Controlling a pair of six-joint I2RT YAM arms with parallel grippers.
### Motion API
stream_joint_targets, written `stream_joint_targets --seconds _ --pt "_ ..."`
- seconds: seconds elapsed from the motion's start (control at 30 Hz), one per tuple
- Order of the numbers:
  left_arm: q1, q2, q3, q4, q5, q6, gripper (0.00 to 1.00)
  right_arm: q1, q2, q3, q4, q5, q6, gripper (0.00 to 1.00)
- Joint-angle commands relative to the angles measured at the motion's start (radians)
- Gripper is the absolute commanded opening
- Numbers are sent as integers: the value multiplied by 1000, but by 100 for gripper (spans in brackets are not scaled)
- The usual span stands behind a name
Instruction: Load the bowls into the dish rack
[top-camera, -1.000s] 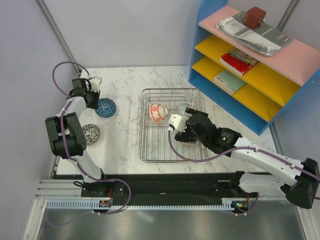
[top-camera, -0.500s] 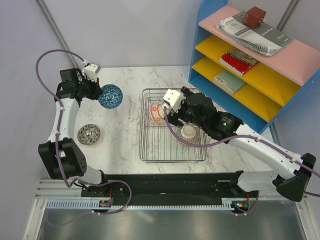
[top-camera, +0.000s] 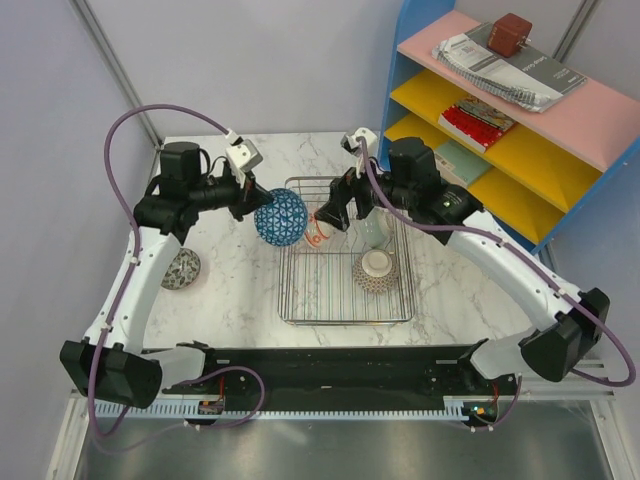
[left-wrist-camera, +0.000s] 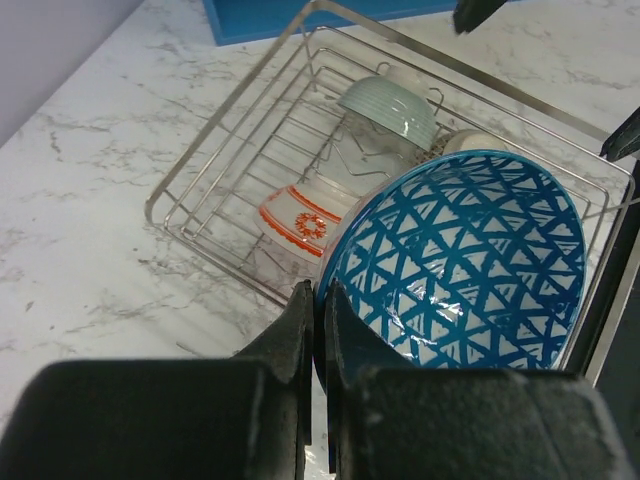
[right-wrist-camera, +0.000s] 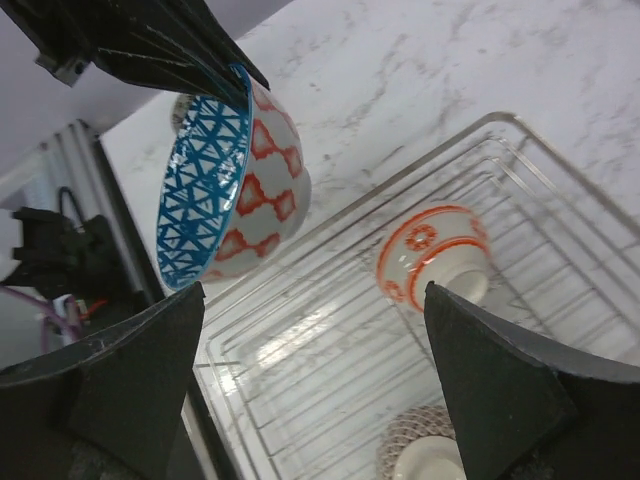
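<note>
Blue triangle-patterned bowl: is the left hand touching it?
Touching. The left wrist view shows the left hand pinching the rim of the blue bowl, one finger on each side.

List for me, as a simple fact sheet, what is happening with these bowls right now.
Left gripper: shut on the rim of the blue bowl, held tilted in the air at the left edge of the dish rack
Right gripper: open, empty, above the rack
In the rack: red-orange bowl, pale teal bowl, grey patterned bowl
On the table, outside the rack: speckled bowl
Bowls not yet loaded: two
</note>
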Motion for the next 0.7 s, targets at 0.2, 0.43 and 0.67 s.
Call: stream_joint_targets --seconds 0.2,0.43,0.67 --pt "-47 0 -16 35 110 -34 2 -185 107 -150 370 -603 527 98" --pt "-84 27 -13 36 97 -21 2 -183 109 -253 659 -716 763 98" --pt "-115 58 -1 35 58 -10 2 -185 86 -310 751 -732 834 98"
